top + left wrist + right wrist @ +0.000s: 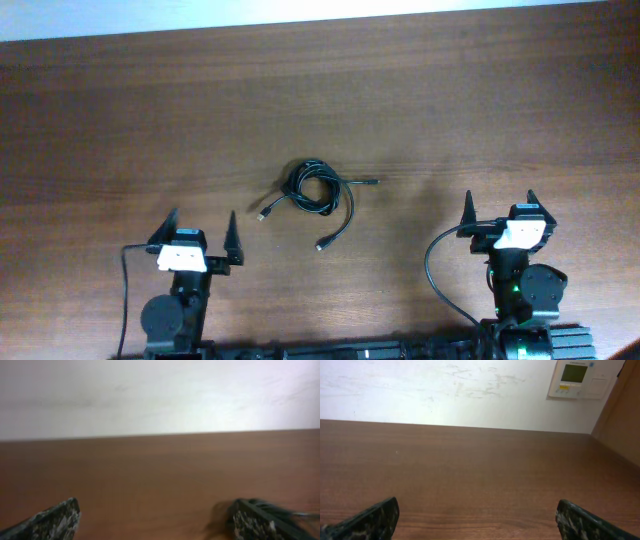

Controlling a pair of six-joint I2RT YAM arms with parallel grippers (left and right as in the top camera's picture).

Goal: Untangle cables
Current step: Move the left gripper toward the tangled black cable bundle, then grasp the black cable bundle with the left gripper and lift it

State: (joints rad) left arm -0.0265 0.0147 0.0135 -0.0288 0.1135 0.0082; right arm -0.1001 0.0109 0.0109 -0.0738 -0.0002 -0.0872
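The cables (316, 194) lie as a small black bundle of coiled loops in the middle of the brown wooden table (120, 130), with plug ends sticking out to the left, right and lower right. A blurred bit of the bundle shows at the right edge of the left wrist view (280, 509). My left gripper (201, 232) is open and empty, near the front edge, to the lower left of the bundle. My right gripper (499, 210) is open and empty, to the lower right of it. Open fingers show in both wrist views (155, 520) (477, 520).
Thicker black arm wires (432, 270) loop beside each base at the front edge. A white wall stands behind the table, with a wall control panel (575, 377) in the right wrist view.
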